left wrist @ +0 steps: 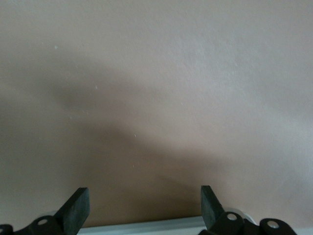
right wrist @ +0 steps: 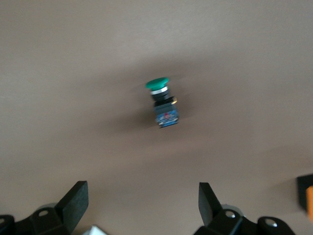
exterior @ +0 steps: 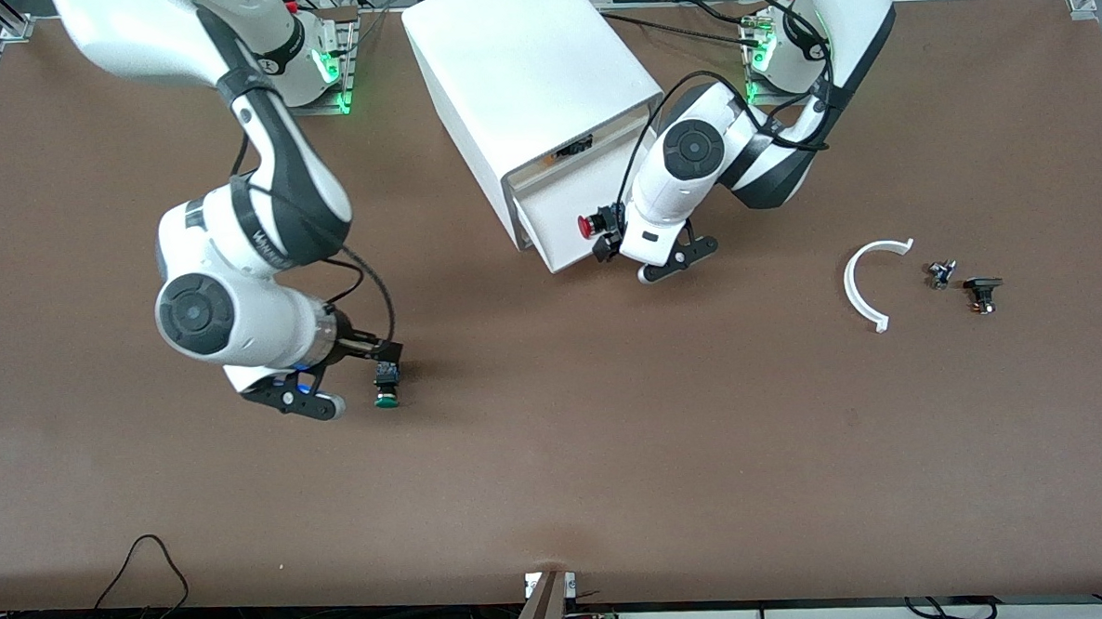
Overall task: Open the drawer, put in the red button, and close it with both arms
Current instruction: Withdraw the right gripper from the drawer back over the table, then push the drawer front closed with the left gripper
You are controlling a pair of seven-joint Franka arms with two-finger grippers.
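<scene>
The red button (exterior: 589, 225) is seen beside the left gripper (left wrist: 144, 205), whose fingers are spread empty; it may be knocked away. The right gripper (right wrist: 142, 203), likewise spread, is held over the green button (right wrist: 163, 103).

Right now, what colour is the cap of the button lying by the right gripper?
Green: the button has a green cap, clearest in the right wrist view, with the right gripper open near it.
</scene>
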